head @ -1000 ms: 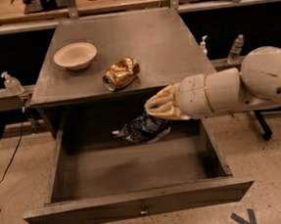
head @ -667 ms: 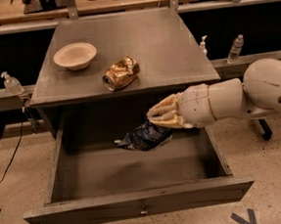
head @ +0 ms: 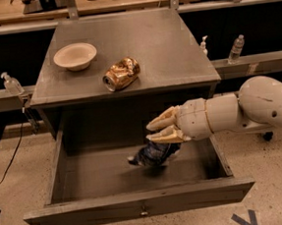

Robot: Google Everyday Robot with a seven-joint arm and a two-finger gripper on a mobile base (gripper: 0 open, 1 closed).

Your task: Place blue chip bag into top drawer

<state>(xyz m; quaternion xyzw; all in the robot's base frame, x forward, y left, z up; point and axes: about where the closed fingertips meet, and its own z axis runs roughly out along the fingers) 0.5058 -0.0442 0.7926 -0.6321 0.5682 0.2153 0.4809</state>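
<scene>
The top drawer (head: 90,213) is pulled wide open below the grey cabinet top (head: 149,39). The blue chip bag (head: 152,154), crumpled and dark navy, is inside the drawer's space right of centre, just under my fingers, with its shadow on the drawer floor below it. My gripper (head: 149,133) reaches in from the right over the drawer. Its two cream fingers are spread apart, one above the other, with nothing between them. I cannot tell whether the bag still touches the lower finger (head: 165,136).
On the cabinet top stand a beige bowl (head: 75,55) and a crushed gold-brown can (head: 121,74). Small bottles stand on the rails behind: one on the left (head: 11,84) and two on the right (head: 237,49). A cable runs on the floor at left.
My gripper has moved lower into the drawer's space. Its fingers have opened. The bag is now below them, lower in the drawer.
</scene>
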